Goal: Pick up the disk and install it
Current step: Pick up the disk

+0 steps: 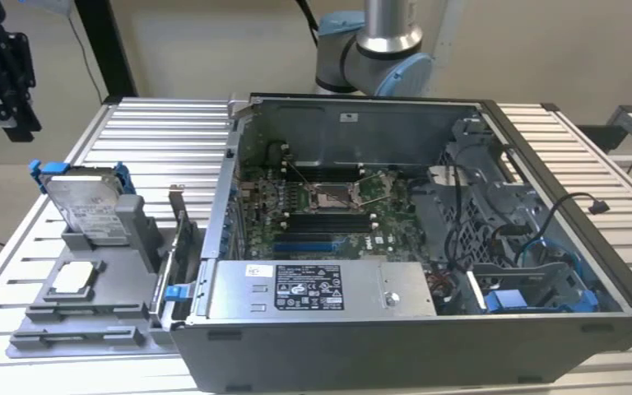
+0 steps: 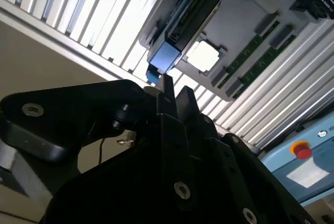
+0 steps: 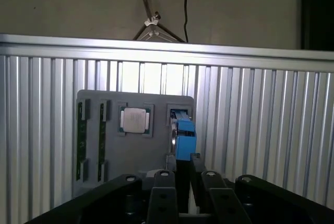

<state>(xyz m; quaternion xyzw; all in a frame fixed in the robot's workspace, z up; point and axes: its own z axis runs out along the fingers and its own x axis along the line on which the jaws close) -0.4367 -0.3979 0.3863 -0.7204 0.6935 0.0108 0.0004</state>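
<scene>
Ribbed metal table [image 1: 151,132] beneath the empty pincer [image 3: 189,157], closed up, above the upright disk [image 3: 183,135]

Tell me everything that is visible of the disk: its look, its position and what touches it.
The disk is a flat rectangular drive of silver metal with a white printed label and a blue plastic frame around its edges. It stands upright on one edge in a slot of the grey holder, on the ribbed table at the exterior view's left, outside the computer case. Only the holder touches it.
</scene>
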